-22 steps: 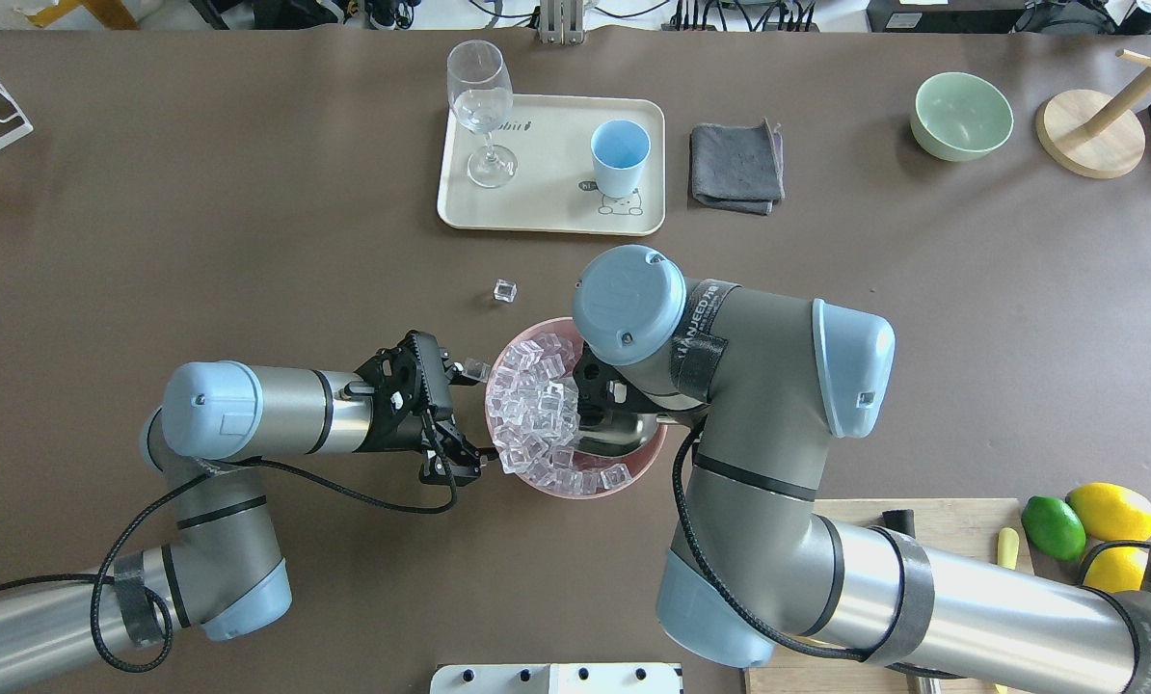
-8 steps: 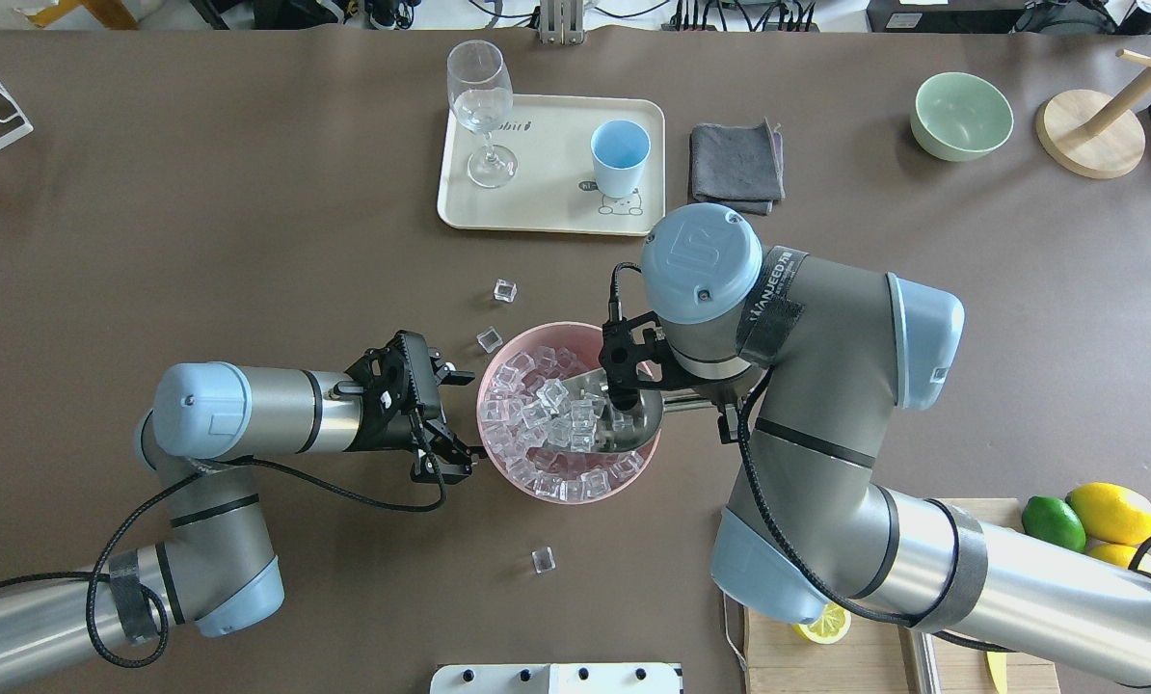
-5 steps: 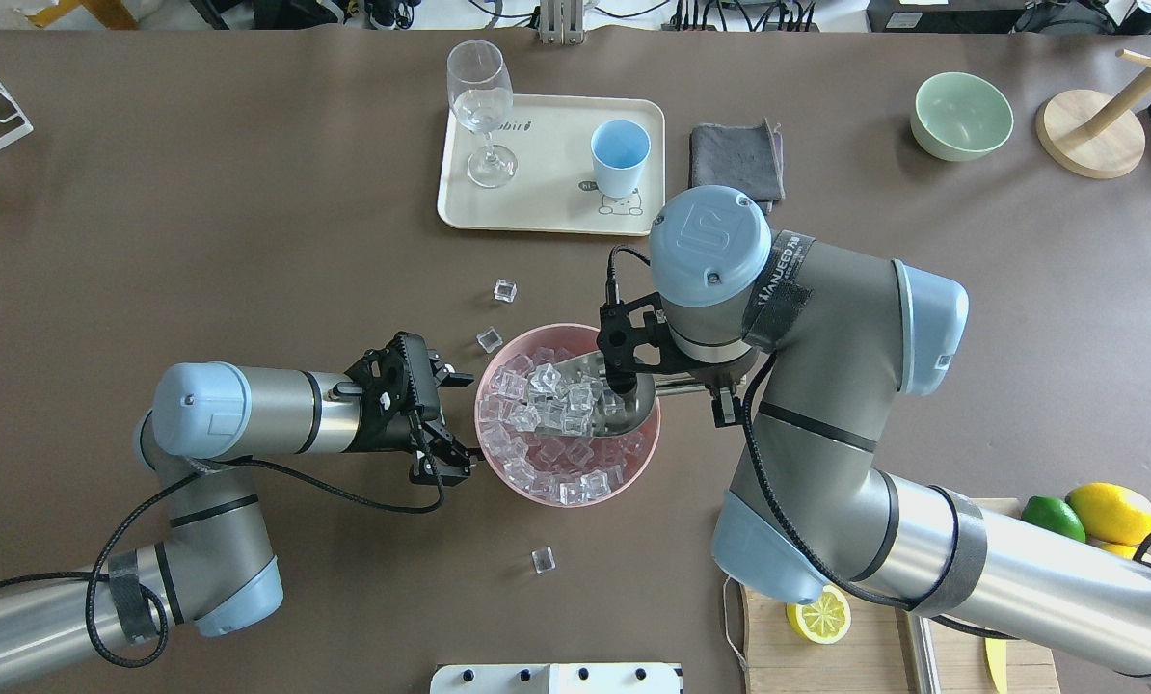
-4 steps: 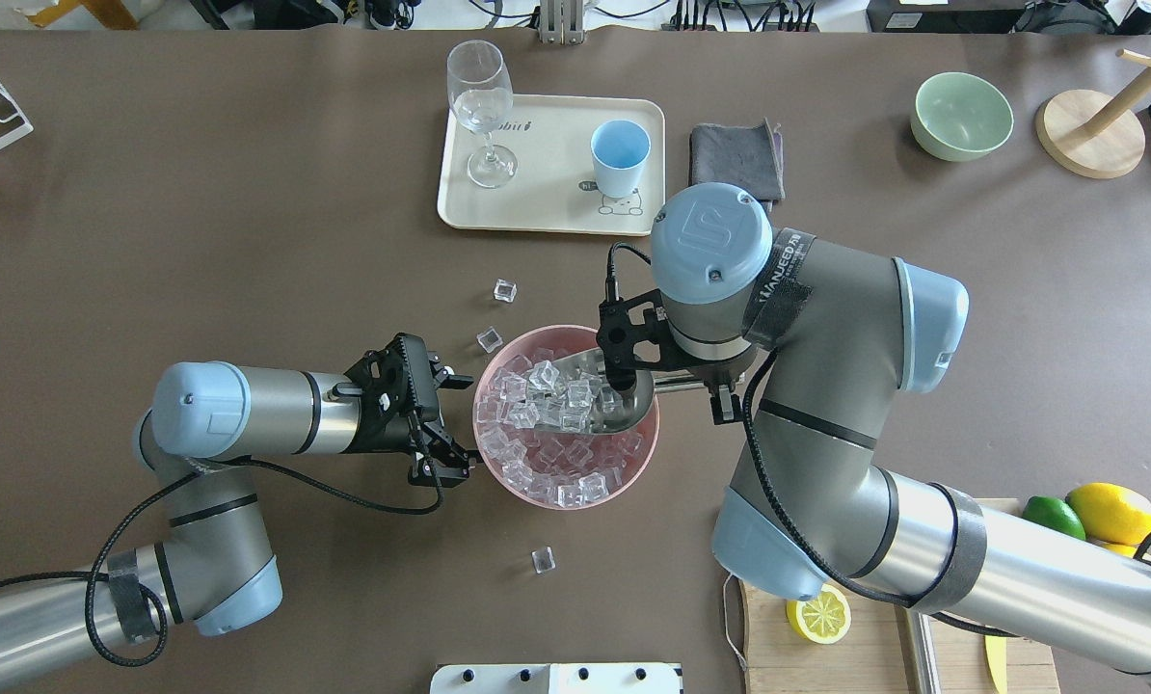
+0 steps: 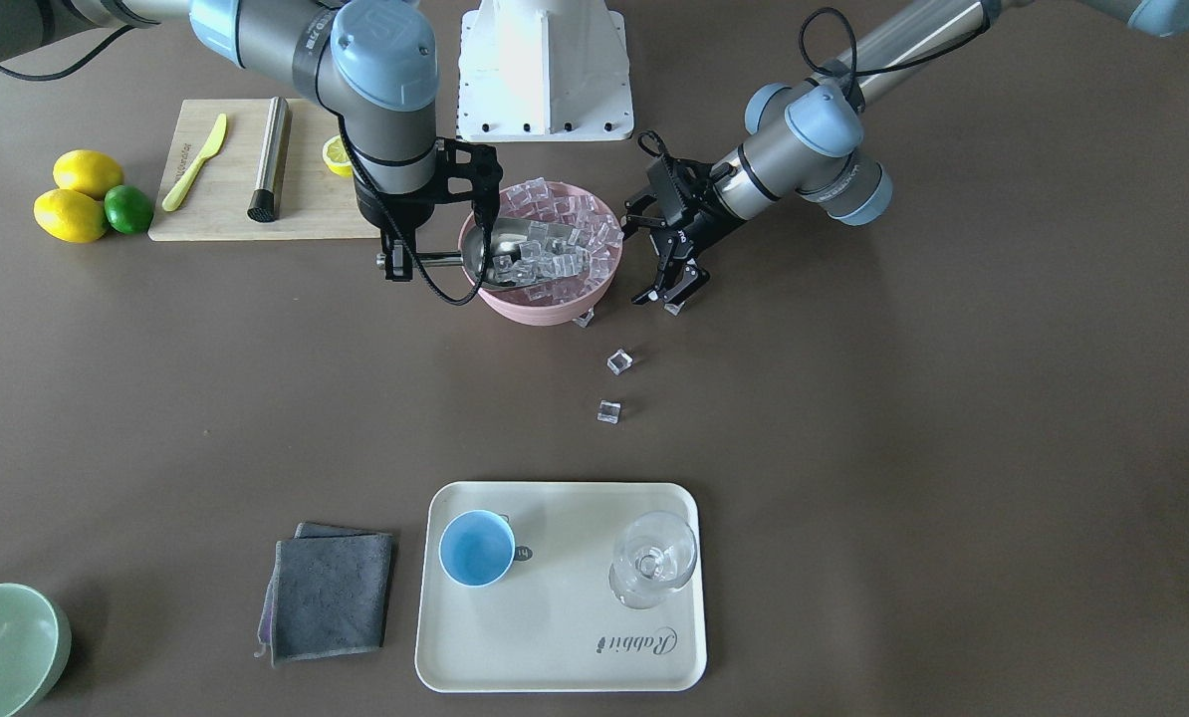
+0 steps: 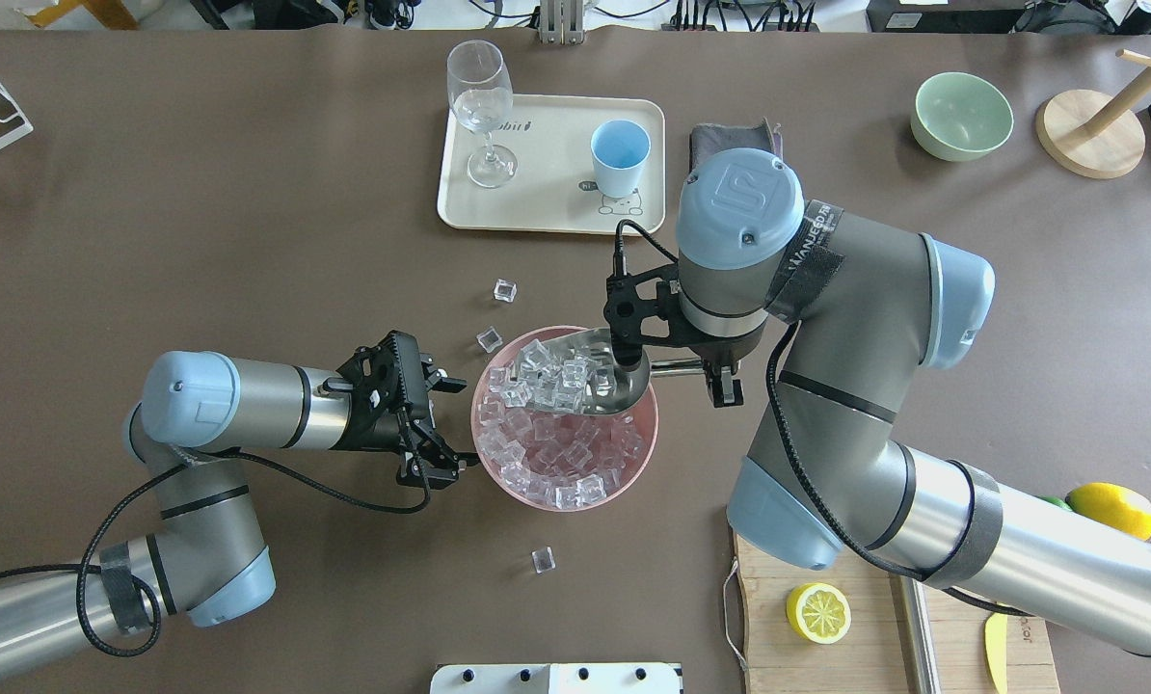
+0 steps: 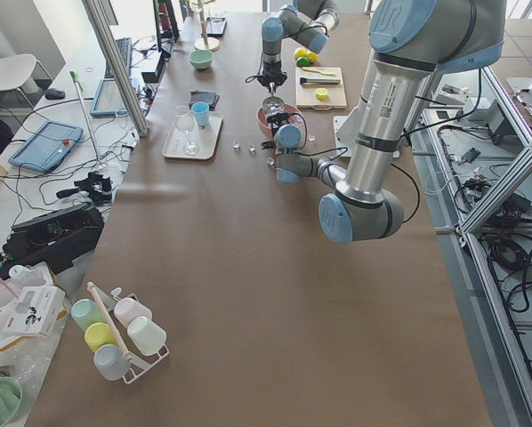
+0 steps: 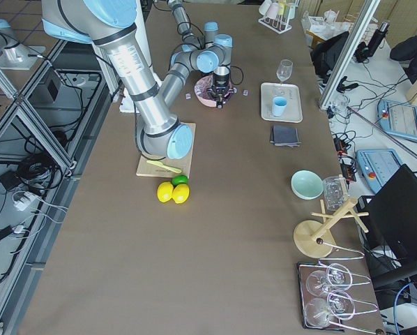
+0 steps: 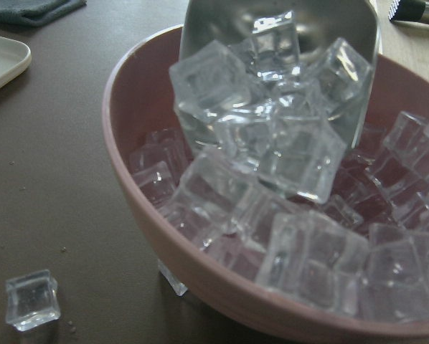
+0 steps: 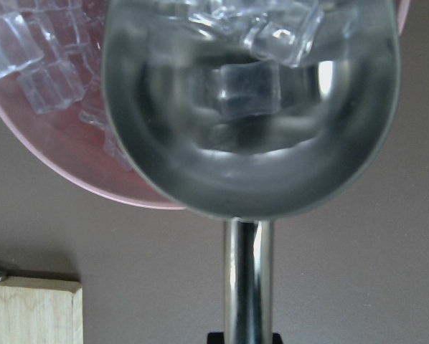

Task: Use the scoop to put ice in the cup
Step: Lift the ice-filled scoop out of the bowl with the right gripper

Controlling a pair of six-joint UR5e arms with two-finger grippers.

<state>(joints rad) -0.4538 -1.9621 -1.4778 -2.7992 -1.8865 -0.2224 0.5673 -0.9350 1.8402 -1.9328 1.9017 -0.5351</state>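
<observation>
The steel scoop [image 6: 622,390] sits in the far half of a pink bowl [image 6: 476,429], its trough heaped with ice [image 6: 556,366]. My right gripper [image 5: 395,261] is shut on the scoop's rod handle [image 10: 247,279]. More ice [image 6: 556,453] fills the bowl. In the left wrist view the loaded scoop [image 9: 222,29] tilts among the ice [image 9: 322,265]. My left gripper [image 6: 445,429] stands open just left of the bowl, holding nothing. The light-blue cup [image 6: 620,154] sits upright on the cream tray [image 6: 547,207], beyond the bowl.
Loose cubes [image 6: 505,290] [image 6: 489,338] [image 6: 542,559] lie around the bowl. A wine glass [image 6: 480,106] shares the tray, with a grey cloth [image 5: 326,593] beside it. A green bowl [image 6: 961,116] stands far right. A cutting board [image 5: 236,209] holds a knife, a steel cylinder and a lemon half.
The scoop dug through the ice and is still down among it with a load of cubes, shifting toward the tray. My left gripper drew back a little from the bowl.
</observation>
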